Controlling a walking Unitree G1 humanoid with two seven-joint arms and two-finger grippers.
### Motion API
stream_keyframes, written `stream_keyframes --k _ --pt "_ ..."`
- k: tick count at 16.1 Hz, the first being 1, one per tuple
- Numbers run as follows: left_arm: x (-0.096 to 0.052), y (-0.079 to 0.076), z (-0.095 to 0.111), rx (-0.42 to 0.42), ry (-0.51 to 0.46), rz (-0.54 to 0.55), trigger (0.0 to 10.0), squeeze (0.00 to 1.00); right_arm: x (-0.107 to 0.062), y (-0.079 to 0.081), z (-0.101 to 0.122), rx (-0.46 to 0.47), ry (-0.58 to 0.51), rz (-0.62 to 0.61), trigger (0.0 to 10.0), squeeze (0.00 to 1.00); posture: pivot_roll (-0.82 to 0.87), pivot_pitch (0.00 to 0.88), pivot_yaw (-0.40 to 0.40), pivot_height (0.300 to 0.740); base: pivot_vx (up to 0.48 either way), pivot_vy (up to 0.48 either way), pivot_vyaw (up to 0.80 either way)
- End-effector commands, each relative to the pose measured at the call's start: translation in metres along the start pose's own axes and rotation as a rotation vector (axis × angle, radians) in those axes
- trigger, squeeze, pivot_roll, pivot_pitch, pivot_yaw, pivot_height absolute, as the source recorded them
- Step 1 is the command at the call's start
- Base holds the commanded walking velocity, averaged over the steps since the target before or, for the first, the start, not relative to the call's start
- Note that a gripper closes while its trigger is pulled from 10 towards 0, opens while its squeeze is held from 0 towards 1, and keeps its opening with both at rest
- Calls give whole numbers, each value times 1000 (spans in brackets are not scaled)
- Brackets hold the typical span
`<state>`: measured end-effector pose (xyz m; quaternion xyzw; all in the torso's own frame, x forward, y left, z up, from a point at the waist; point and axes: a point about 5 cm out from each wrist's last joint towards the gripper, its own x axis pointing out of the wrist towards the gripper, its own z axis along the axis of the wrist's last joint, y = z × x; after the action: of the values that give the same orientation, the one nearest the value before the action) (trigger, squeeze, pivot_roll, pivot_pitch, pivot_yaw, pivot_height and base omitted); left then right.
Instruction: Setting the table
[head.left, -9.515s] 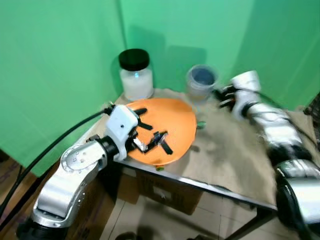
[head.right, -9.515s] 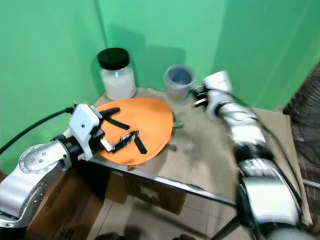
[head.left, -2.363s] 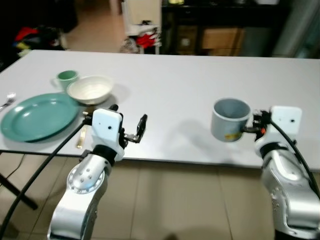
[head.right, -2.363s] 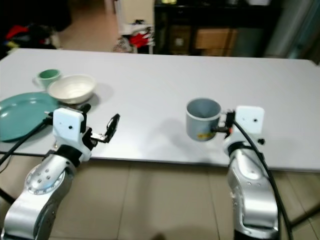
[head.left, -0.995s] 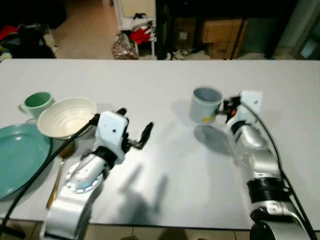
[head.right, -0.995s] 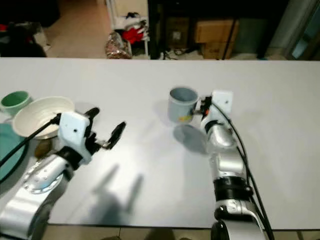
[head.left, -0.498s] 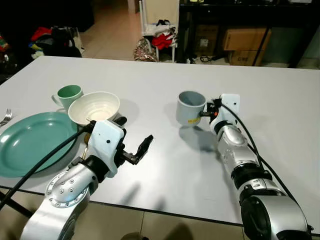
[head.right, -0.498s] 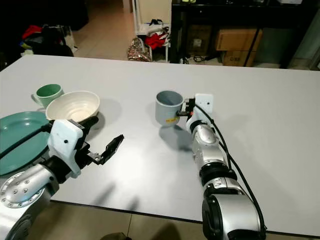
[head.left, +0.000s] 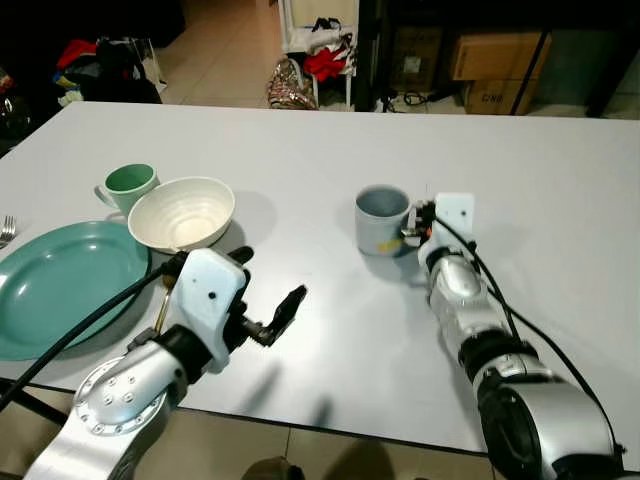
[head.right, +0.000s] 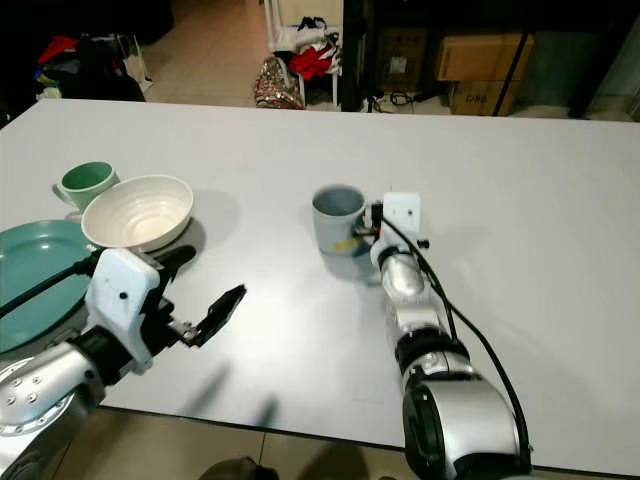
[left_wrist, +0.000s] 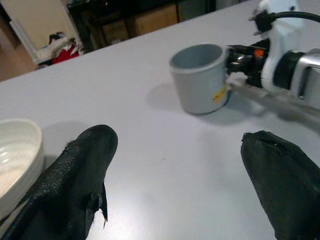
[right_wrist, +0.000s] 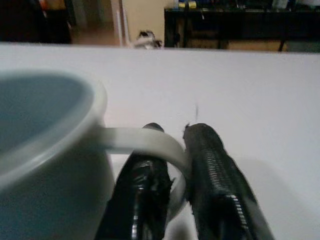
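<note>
A grey mug (head.left: 382, 219) with a small yellow label stands upright near the middle of the white table (head.left: 300, 150), its base seemingly on the surface. My right gripper (head.left: 411, 232) is shut on the mug's handle (right_wrist: 145, 142); in the right wrist view the two black fingers (right_wrist: 220, 175) pinch the handle loop. My left gripper (head.left: 266, 280) hovers open and empty over the table's near left part, well left of the mug (left_wrist: 200, 77), its wide-apart fingertips (left_wrist: 77, 175) pointing toward it.
At the left stand a white bowl (head.left: 182, 212), a small green cup (head.left: 128, 185) and a teal plate (head.left: 60, 285). A gold spoon (head.left: 160, 300) lies between plate and bowl, and a fork (head.left: 8, 232) at the far left edge. Boxes and clothes lie beyond the table.
The mug, held raised above its shadow half a second ago, has come down onto the table. The view has shifted slightly. My left gripper stays open in about the same place.
</note>
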<state>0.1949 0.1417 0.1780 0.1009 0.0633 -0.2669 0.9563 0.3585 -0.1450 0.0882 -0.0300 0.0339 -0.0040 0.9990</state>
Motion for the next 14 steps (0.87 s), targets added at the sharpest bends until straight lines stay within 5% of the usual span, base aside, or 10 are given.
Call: stream_keyframes --k 1,8,14 --pt "-4 2 2 6 4 6 10000 0 -2 1 -4 -16 1 2 10000 1000 215 82 104 740 0 0 0" --pt "1 0 4 -12 -2 4 10000 0 -10 -7 -9 57 -60 -8 10000 1000 193 60 98 740 0 0 0" --pt "2 -2 3 -19 -1 -12 10000 0 -22 -1 -16 116 -113 102 10000 1000 176 62 121 740 0 0 0"
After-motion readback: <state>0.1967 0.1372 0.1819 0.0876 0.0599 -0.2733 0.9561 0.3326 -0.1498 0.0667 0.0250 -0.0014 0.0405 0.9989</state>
